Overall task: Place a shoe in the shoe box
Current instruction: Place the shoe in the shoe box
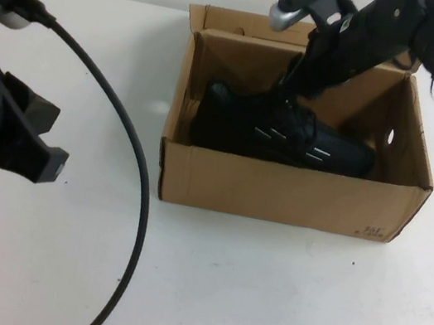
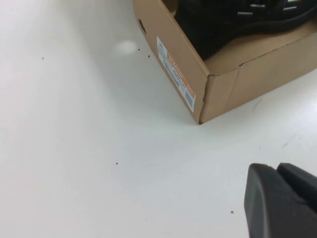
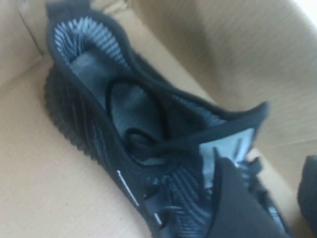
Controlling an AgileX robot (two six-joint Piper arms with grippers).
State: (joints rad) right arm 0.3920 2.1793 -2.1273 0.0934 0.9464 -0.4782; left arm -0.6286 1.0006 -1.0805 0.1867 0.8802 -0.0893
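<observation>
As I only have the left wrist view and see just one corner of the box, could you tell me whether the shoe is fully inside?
Observer: Yes. In the high view, the shoe lies on the floor of the shoe box, with its toe toward the robot's right.
Operator: Thank you. Where is the right end effector?
Observer: The right end effector reaches down into the box, at the shoe's opening.
Operator: And how far is the left one from the box?
Observer: The left end effector is shut and hangs over the table, to the box's left and well apart from it.
</observation>
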